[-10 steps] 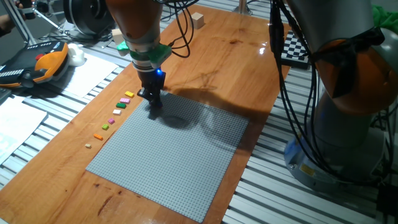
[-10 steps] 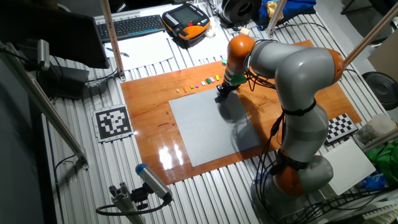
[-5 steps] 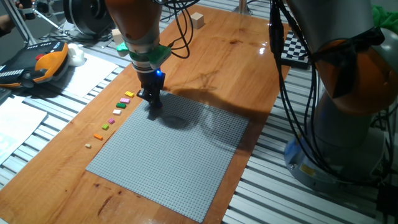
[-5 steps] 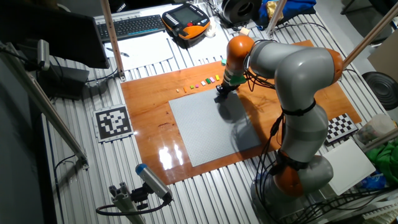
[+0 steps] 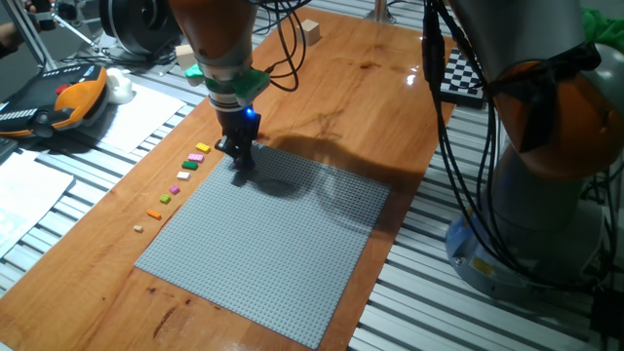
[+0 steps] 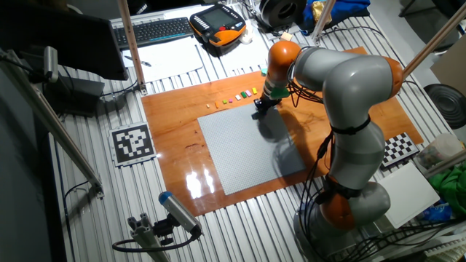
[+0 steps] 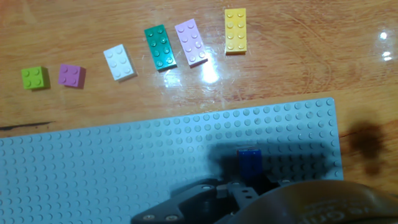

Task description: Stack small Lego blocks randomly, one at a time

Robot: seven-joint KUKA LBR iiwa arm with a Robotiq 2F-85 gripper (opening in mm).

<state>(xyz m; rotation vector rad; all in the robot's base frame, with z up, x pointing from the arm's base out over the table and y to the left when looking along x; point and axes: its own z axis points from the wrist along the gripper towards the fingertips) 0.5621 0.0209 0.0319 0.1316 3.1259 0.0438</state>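
Several small Lego blocks lie in a row on the wood beside the baseplate: yellow (image 7: 235, 30), pink (image 7: 191, 42), green (image 7: 160, 46), white (image 7: 119, 63), purple (image 7: 71, 75) and lime (image 7: 35, 78). The same row shows from the side, from yellow (image 5: 203, 147) down to orange (image 5: 153, 213) and tan (image 5: 138, 228). My gripper (image 5: 240, 176) (image 6: 258, 112) (image 7: 249, 180) points straight down at the grey baseplate (image 5: 263, 244) near its far corner. A blue block (image 7: 249, 163) stands on the plate studs right at the fingertips, which look closed on it.
A wooden cube (image 5: 310, 31) sits far back on the wooden tabletop. An orange teach pendant (image 5: 68, 97) and papers lie to the left, off the wood. A checkerboard (image 5: 458, 73) is at the right edge. The arm's base (image 5: 546, 195) stands on the right.
The arm has shifted very slightly; the gripper stays at the same spot on the baseplate. The blocks in the row have not moved.
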